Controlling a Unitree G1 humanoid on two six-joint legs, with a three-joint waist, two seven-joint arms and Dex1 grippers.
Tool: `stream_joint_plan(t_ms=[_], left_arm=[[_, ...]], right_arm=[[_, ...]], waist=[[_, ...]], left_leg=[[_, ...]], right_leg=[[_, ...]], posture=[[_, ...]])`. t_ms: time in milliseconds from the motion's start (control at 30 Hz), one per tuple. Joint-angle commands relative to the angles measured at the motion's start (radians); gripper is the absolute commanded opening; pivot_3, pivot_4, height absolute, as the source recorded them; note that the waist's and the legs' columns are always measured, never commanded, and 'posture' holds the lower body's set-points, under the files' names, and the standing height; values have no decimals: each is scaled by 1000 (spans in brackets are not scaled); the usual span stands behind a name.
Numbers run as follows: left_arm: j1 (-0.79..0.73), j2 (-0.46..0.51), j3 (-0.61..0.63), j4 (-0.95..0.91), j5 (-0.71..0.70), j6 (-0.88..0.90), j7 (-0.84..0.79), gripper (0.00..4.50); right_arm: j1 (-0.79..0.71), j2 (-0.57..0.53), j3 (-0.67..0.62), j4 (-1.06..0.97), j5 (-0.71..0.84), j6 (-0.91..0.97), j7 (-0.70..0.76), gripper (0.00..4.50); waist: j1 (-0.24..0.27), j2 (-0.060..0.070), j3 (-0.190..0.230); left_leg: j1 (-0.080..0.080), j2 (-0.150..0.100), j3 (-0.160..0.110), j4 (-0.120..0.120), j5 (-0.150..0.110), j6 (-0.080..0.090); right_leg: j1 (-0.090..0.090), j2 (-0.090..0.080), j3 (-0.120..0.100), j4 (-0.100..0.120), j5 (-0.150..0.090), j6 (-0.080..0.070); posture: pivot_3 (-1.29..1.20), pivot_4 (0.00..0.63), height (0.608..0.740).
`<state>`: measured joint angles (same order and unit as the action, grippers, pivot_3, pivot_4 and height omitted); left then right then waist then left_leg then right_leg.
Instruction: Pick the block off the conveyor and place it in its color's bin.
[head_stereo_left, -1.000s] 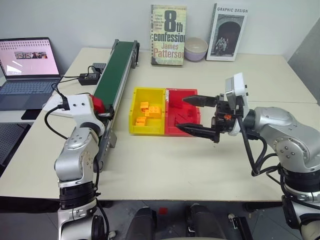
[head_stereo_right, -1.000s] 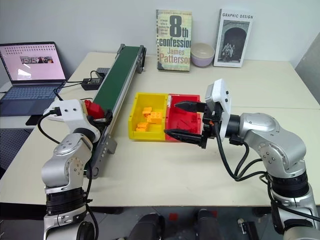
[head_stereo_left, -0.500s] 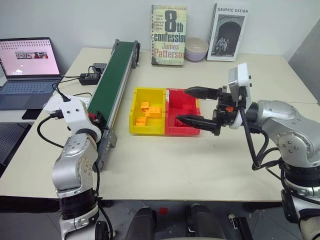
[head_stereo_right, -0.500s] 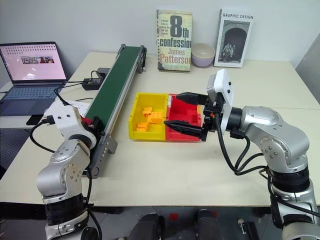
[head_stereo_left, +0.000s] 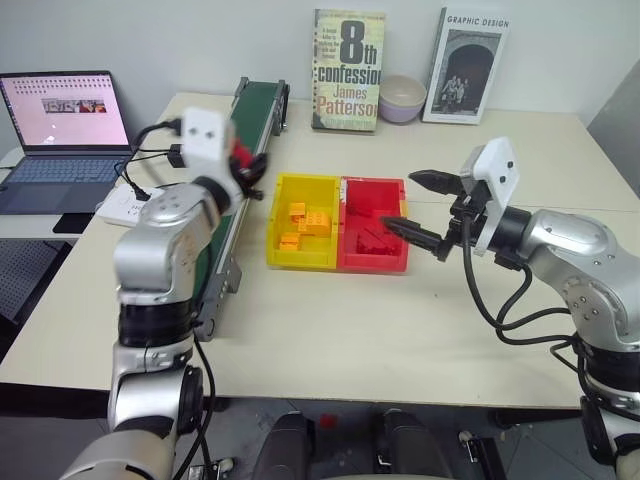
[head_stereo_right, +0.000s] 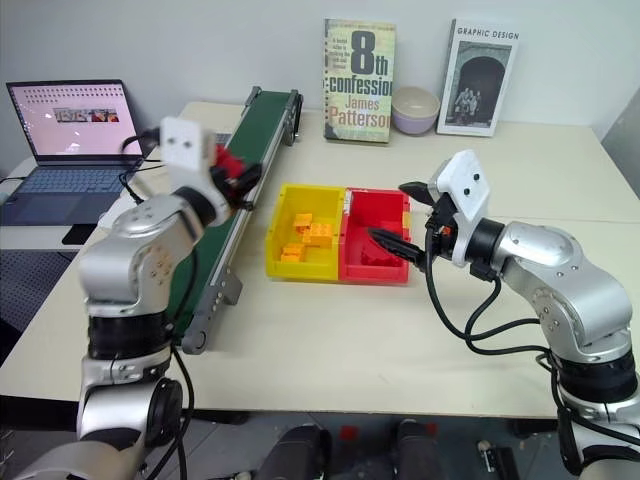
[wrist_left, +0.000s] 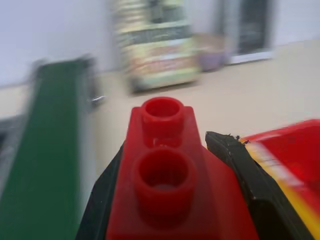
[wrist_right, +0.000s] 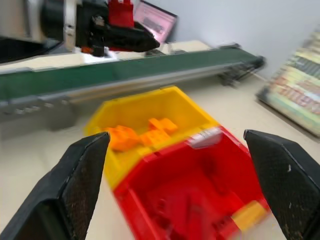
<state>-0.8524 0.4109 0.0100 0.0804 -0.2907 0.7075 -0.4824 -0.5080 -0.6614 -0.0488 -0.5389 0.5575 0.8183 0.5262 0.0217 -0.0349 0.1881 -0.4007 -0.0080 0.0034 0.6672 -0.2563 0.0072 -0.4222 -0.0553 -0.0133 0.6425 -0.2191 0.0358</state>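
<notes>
The left end effector (head_stereo_left: 243, 158) pinches the red block (wrist_left: 167, 175) above the conveyor (head_stereo_left: 262, 98). The red bin (head_stereo_left: 398, 262) sits to its right, past the yellow one (head_stereo_left: 275, 218). The right end effector (head_stereo_left: 424, 206) is spread wide.

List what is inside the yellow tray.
The yellow tray holds a few small yellow-orange bricks, clustered toward its middle and near side. Its near wall hides the floor just behind it.

Beige table (head_stereo_left: 330, 330) with conveyor (head_stereo_left: 262, 100), bins (head_stereo_left: 338, 225), books (head_stereo_left: 348, 56).
</notes>
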Motion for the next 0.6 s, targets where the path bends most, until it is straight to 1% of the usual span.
stream_joint_plan(t_ms=[33, 100, 200, 267, 333, 367, 400, 433, 467, 533, 567, 600], left_arm=[[-134, -50, -137, 229, 23, -206, -282, 1528], [-204, -94, -217, 400, 81, -356, -402, 1528], [-266, -140, -267, 576, 127, -501, -521, 1528], [-293, -160, -277, 654, 144, -560, -573, 1528], [-317, -178, -282, 736, 179, -633, -574, 1528], [-326, -184, -279, 766, 189, -659, -578, 2231], [-331, -187, -274, 787, 193, -676, -590, 2340], [-336, -189, -268, 803, 195, -687, -601, 2587], [-340, -190, -265, 817, 200, -699, -607, 2742], [-347, -187, -261, 843, 214, -722, -611, 3198], [-349, -185, -260, 853, 221, -731, -614, 3299], [-350, -185, -258, 860, 225, -737, -616, 3499]], right_arm=[[68, 2, -85, -135, -10, 62, -109, 4500], [137, 8, -115, -218, 7, 90, -137, 4500], [200, 12, -142, -290, 24, 125, -165, 4500], [226, 11, -149, -320, 35, 145, -176, 4500], [237, 16, -157, -338, 40, 163, -196, 4500], [237, 19, -164, -341, 40, 170, -205, 4500], [234, 23, -170, -346, 43, 179, -216, 4500], [231, 28, -176, -349, 48, 187, -225, 4500], [228, 30, -180, -351, 52, 194, -231, 4500], [227, 32, -188, -362, 62, 208, -242, 4500], [228, 33, -192, -365, 68, 214, -246, 4500], [228, 32, -194, -366, 73, 217, -248, 4500]], waist=[[1, 0, 0], [2, 0, 0], [-4, 0, 0], [-16, 0, 0], [-22, 0, 0], [-23, 0, 0], [-23, 0, 0], [-23, 0, 0], [-22, 0, 0], [-22, 0, 0], [-22, 0, 0], [-22, 0, 0]], left_leg=[[0, 0, 0, -1, 0, 0], [0, 0, -1, -1, 0, 0], [0, 1, -1, -2, 0, 0], [0, 1, 1, -2, -1, 1], [0, 2, 1, -2, -1, 1], [0, 2, 0, -2, -1, 1], [0, 2, 0, -2, -1, 1], [0, 2, 0, -2, 0, 1], [0, 2, -1, -2, 0, 1], [0, 2, -1, -1, 0, 1], [0, 2, -1, -1, 0, 1], [0, 2, -1, -1, 0, 1]], right_leg=[[-1, 0, 0, 0, 0, 0], [-1, 1, -1, 0, 0, 0], [-1, 1, -1, 0, -1, 0], [-2, 2, 1, 0, -1, 0], [-2, 2, 0, 0, -1, 1], [-2, 2, 0, 0, -1, 1], [-2, 2, 0, 1, -2, 2], [-2, 3, 0, 1, -3, 4], [-2, 3, 0, 1, -4, 5], [-1, 3, 0, 1, -4, 5], [-1, 2, 0, 1, -3, 5], [-1, 2, 0, 1, -3, 5]], posture=[[0, 150, 740], [0, 150, 740], [0, 150, 740], [0, 150, 740], [0, 150, 740], [0, 150, 740], [0, 150, 740], [0, 150, 740], [0, 150, 740], [0, 150, 740], [0, 150, 740], [0, 150, 740]])
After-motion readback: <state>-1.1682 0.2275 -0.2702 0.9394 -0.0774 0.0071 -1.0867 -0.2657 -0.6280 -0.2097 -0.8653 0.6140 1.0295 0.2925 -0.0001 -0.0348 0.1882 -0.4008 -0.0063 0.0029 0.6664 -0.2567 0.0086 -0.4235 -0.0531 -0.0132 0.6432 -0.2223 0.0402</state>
